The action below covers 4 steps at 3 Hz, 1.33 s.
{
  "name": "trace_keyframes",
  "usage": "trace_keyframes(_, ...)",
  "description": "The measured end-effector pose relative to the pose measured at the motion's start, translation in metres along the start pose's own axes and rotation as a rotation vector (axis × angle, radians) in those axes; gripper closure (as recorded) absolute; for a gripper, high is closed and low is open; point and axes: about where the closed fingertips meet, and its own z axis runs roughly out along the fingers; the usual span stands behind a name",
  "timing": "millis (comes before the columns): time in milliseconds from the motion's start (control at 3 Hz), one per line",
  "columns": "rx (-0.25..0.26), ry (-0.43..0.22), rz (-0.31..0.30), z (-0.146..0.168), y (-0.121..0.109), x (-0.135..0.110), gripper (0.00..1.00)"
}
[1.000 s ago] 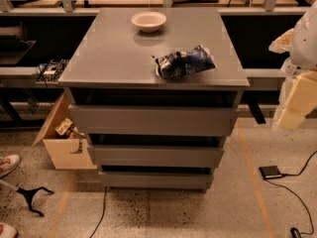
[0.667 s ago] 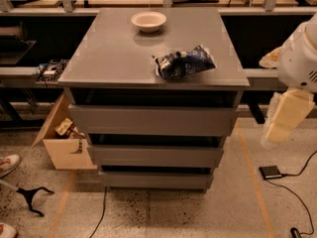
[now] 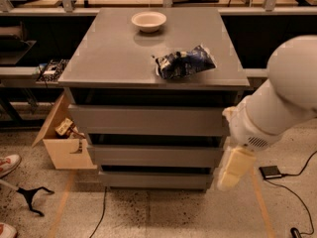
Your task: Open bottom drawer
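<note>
so the bottom drawer (image 3: 156, 179) sits shut at the lower middle of the frame, lowest of three flat grey fronts in the cabinet (image 3: 114, 53). The middle drawer (image 3: 156, 155) and top drawer (image 3: 148, 120) look shut too. The gripper (image 3: 232, 171) hangs at the lower right, just beside the bottom drawer's right end and overlapping the cabinet's corner. It's on the end of the fat white arm (image 3: 282, 103) coming in from the right edge, and honestly I can't tell if it's open or closed. On top there's a white bowl (image 3: 148, 21) near the back and a crinkly blue snack bag (image 3: 185, 62) toward the front right, print too blurry to read. A cardboard box (image 3: 62, 143) sits on the floor at the left. Versus a second ago the gripper has swung down and left from the frame's right edge, while the drawers, bowl and bag haven't budged
</note>
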Motion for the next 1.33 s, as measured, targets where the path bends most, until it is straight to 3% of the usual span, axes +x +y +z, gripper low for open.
trace_keyframes(667,-0.065,-0.096,0.057,0.115,0.045,-0.039,0.00)
trace_keyframes(1000,-0.065,-0.095,0.057,0.115,0.045,-0.039,0.00)
trace_keyframes(1333,-0.113,-0.079,0.067,0.151,0.060,-0.036,0.00)
